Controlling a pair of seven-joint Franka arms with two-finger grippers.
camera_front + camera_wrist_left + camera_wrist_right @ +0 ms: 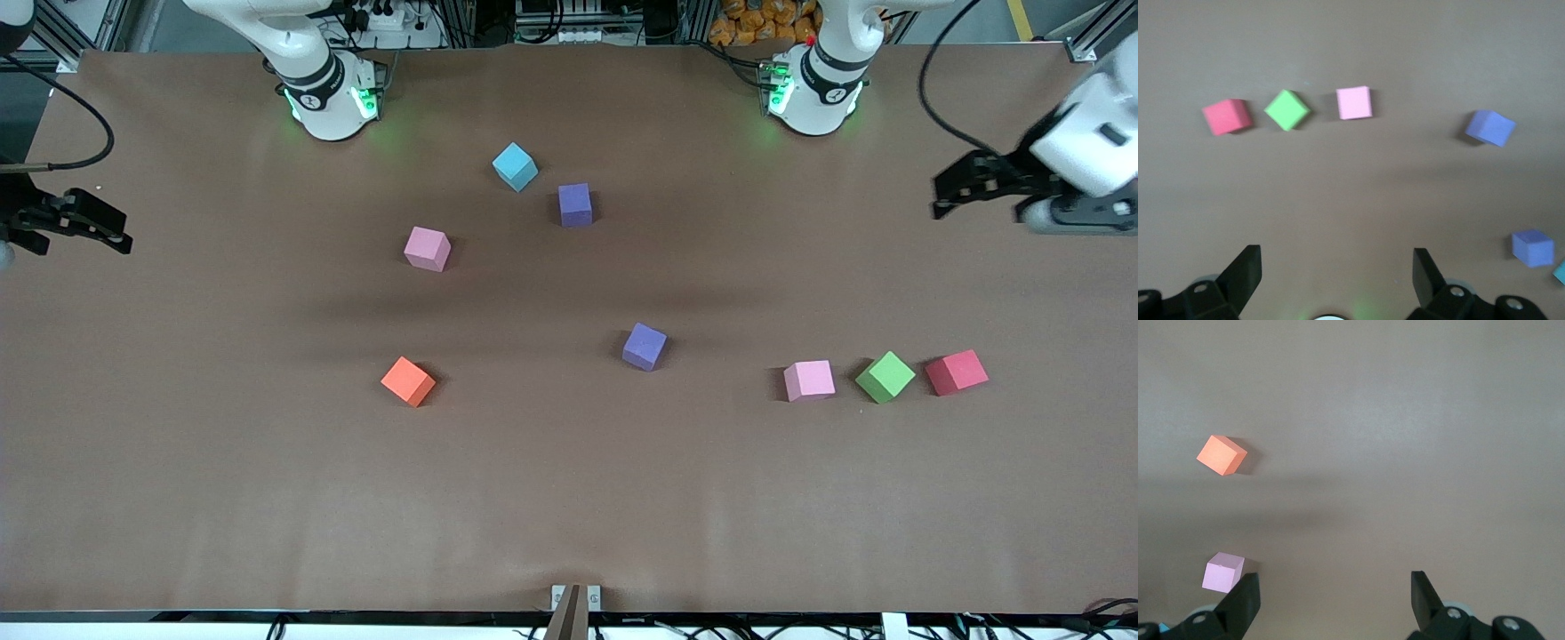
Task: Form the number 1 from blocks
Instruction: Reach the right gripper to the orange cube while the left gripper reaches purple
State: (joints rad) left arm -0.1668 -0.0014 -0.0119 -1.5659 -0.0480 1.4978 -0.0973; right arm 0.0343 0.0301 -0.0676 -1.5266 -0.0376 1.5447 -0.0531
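Loose on the brown table lie a light blue cube (515, 166), a purple cube (575, 204) beside it, a pink cube (428, 248), a second purple cube (645, 346) and an orange cube (408, 381). Another pink cube (809, 380) sits toward the left arm's end. My left gripper (944, 192) hangs open and empty over that end of the table; its wrist view shows this pink cube (1354, 103) and both purple cubes (1490, 127) (1533, 248). My right gripper (105, 229) hangs open and empty over the right arm's end, with the orange cube (1221, 455) and the first pink cube (1223, 573) in its wrist view.
A green cube (885, 376) and a red cube (957, 372) lie in a row with the second pink cube, toward the left arm's end. The table's front edge (569, 612) runs along the bottom of the front view.
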